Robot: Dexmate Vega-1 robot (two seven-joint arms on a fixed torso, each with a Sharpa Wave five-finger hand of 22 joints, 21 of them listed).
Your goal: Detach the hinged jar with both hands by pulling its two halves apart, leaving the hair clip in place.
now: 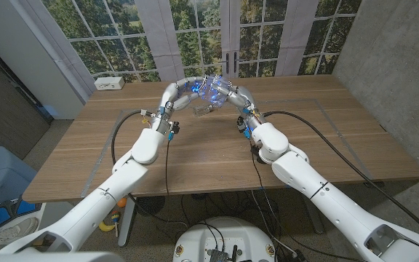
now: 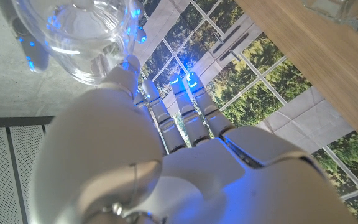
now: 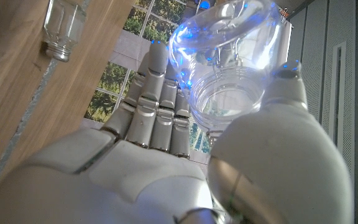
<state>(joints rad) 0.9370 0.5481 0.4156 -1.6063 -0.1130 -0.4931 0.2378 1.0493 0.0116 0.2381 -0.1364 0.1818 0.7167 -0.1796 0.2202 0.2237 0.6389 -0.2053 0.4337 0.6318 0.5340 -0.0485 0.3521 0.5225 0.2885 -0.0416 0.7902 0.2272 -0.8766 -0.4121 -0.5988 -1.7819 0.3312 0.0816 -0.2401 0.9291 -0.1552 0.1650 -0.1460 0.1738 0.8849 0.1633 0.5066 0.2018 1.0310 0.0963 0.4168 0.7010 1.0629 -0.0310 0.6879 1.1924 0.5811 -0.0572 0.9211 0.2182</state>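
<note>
Jar [image 1: 209,86], clear rounded glass, gripped by the right hand

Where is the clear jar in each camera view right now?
Head view: the jar is over the far middle of the table, held in the right hand, with the left hand beside it.
Left wrist view: upper left corner, at the hand's fingertips.
Right wrist view: upper right of centre, open mouth toward the camera.
Shared landmark: the window with green trees, seen behind the fingers in both wrist views.
</note>
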